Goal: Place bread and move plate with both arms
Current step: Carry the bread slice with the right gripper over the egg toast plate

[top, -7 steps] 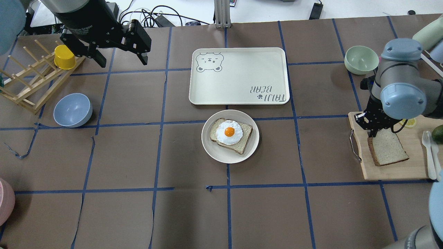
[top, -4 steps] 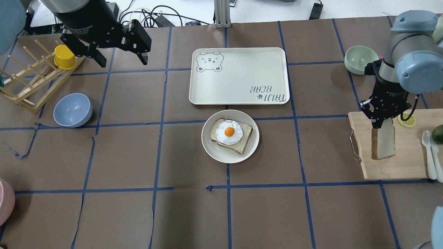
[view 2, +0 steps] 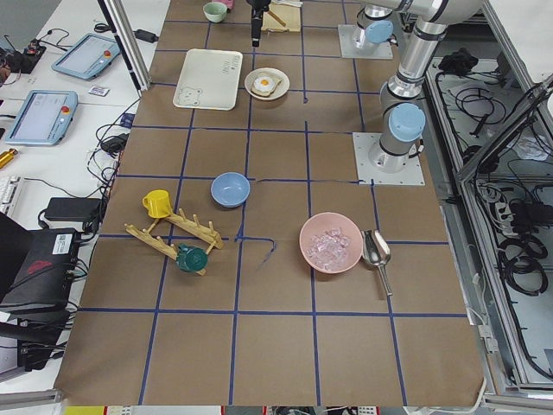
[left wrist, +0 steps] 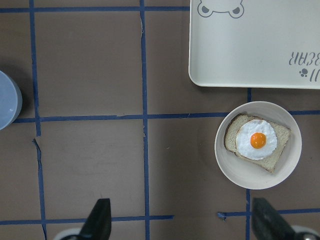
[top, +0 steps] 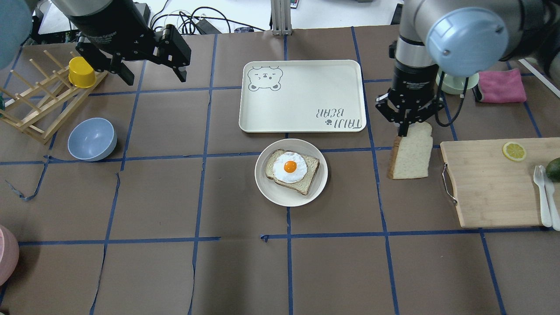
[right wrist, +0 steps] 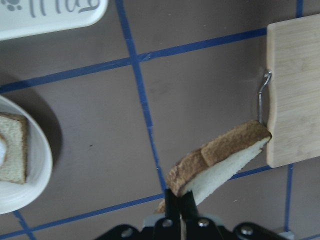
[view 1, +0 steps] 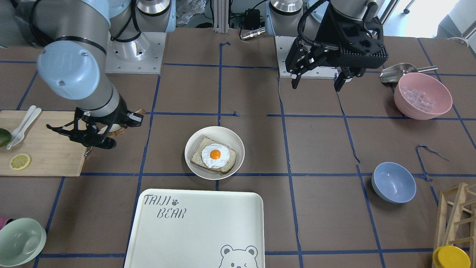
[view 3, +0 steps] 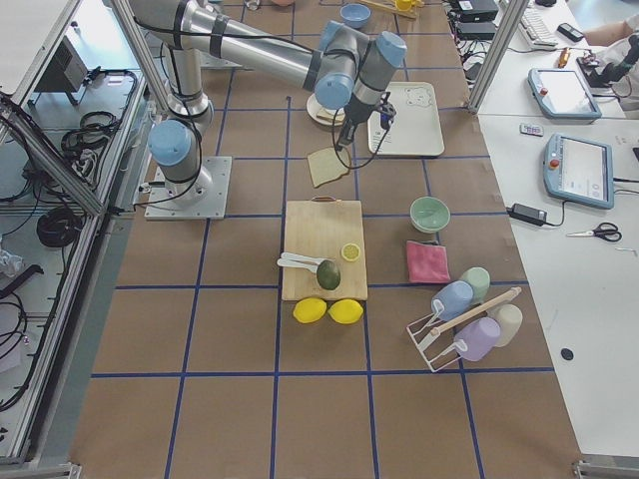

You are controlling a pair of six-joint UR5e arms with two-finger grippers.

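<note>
The tray (top: 302,87) lies just left of the right gripper (top: 406,127), and the board (top: 490,192) lies just right of its fingers. The plate (top: 264,183), bearing egg toast (top: 292,171), sits well left of those fingers and nearer the robot. The bread (top: 411,157) hangs below the right fingers, which are clamped on its top crust. The left gripper (top: 155,80) hovers far off, its fingers spread wide.

The tray (view 1: 193,227) reads "TAIJI BEAR".
</note>
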